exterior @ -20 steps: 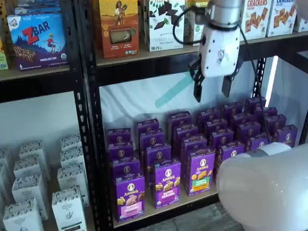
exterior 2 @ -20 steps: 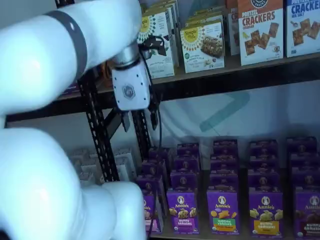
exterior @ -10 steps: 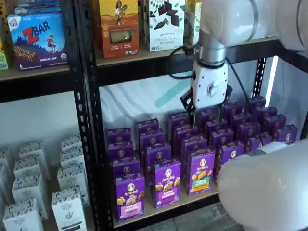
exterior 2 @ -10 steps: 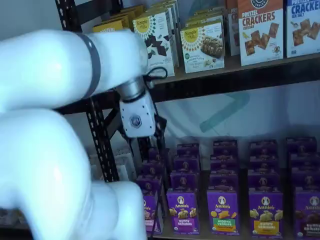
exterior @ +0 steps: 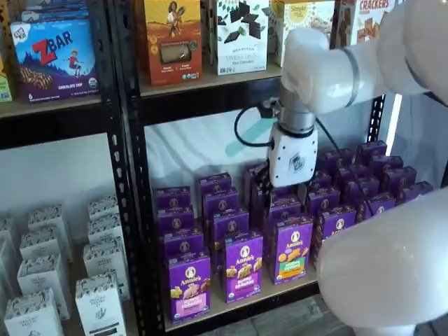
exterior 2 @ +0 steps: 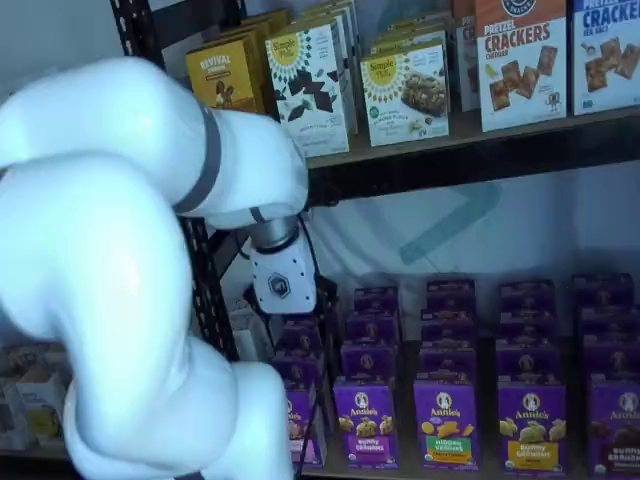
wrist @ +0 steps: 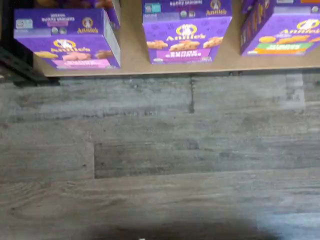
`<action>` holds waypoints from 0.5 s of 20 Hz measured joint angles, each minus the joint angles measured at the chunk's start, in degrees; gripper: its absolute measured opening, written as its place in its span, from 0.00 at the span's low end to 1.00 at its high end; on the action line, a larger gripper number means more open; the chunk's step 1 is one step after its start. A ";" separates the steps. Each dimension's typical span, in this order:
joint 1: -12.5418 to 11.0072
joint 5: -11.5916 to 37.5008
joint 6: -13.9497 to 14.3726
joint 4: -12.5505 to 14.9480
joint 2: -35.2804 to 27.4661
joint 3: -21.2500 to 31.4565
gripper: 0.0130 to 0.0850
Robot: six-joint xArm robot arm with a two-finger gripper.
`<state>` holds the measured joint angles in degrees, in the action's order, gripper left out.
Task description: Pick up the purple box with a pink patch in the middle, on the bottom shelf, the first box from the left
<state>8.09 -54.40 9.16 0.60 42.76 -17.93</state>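
Note:
The purple box (exterior: 189, 286) with a pink patch stands at the front left corner of the bottom shelf (exterior: 241, 305). It also shows in the wrist view (wrist: 67, 43), at the edge of the tan board (wrist: 131, 56). In a shelf view it (exterior 2: 303, 428) is partly hidden behind my arm. My gripper (exterior: 285, 190) hangs over the middle rows of purple cartons, behind and to the right of the box. Its white body shows in both shelf views, but its dark fingers blend into the cartons, so no gap can be made out. It holds nothing.
A purple carton with a magenta patch (exterior: 243, 266) and one with a green patch (exterior: 292, 249) stand beside the box. A black rack upright (exterior: 130, 182) rises just left of it. White cartons (exterior: 42, 280) fill the neighbouring bay. My white arm link (exterior: 381, 280) bulks at front right. Grey wood floor (wrist: 160, 150) lies below.
The gripper has come down from the level of the upper shelf to just above the purple cartons and shifted a little left. The boxes have not moved.

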 joint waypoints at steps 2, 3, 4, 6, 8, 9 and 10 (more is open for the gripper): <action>0.34 1.48 0.43 0.15 -2.44 0.03 1.00; 0.52 2.78 0.62 0.16 -3.41 0.33 1.00; 0.68 4.15 0.72 0.06 -4.19 0.70 1.00; 1.12 7.49 0.71 -0.62 -6.06 1.54 1.00; 1.65 10.23 0.14 -2.09 -8.21 2.04 1.00; 1.95 11.10 -0.02 -2.71 -9.48 2.03 1.00; 2.30 11.90 0.24 -2.80 -10.87 1.94 1.00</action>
<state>10.39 -42.50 9.40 -2.20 31.89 -15.99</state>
